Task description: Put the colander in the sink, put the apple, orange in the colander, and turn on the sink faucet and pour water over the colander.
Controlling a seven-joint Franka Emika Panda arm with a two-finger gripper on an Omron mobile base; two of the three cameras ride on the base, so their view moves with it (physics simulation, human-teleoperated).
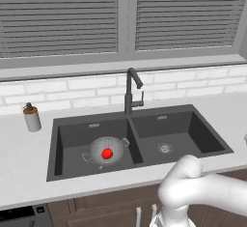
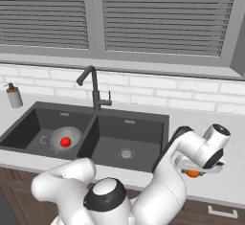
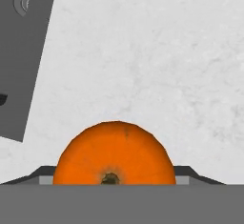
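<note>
The pale desk (image 3: 157,61) is the largest thing under your jaws (image 3: 114,182), and it runs bare and flat well beyond the orange on every side but one. On that side, at the left in the hand view, the dark sink (image 3: 21,66) cuts in with a straight edge that lies near the jaws but apart from the fruit, with a strip of open desk between.

From the base cameras you see the sink (image 2: 143,118) as a double basin sunk into the desk, its right rim just left of the hand. The faucet (image 2: 94,91) stands at the back edge on the divider, well away from the jaws, spout bent toward the front.

In that far left basin sits the colander (image 1: 105,149), upright on the basin floor, clear of the walls, with the apple (image 1: 107,153) inside it. Both lie well apart from the jaws, across the right basin.

The soap bottle (image 1: 32,117) stands on the desk past the sink's far left corner.

The orange (image 3: 114,154) rests on the desk right between your finger tips (image 3: 45,175), which show on either side of it. You cannot tell whether they touch the fruit or stand just off it, so the state of the jaws cannot be told.
</note>
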